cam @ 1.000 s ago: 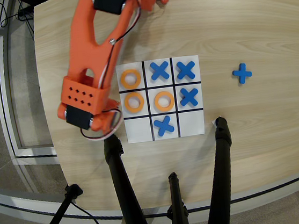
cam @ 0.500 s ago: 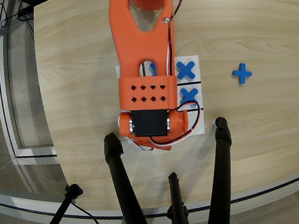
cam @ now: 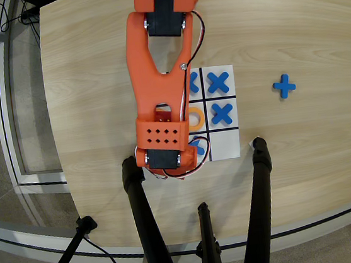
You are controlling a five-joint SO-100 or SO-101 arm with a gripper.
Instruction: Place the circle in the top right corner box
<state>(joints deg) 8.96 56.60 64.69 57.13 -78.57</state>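
Note:
The orange ring [cam: 195, 112] lies on the black-lined grid sheet [cam: 235, 152], in the middle cell of the column beside the arm, and is half hidden by the arm. My orange gripper [cam: 188, 141] hangs over the sheet's left part. Its fingertips are hidden under the wrist, so I cannot tell whether they touch the ring. The plain white corner cell [cam: 226, 145] is at the sheet's lower right in the overhead view. Blue crosses [cam: 219, 82] fill the two cells above it. Two more crosses [cam: 197, 147] peek out by the arm. The sheet's left column is hidden.
A loose blue cross [cam: 284, 85] lies on the wooden table [cam: 305, 155], right of the sheet. Black tripod legs [cam: 260, 191] rise over the table's near edge just below the sheet. The table's curved left edge [cam: 57, 151] drops to the floor.

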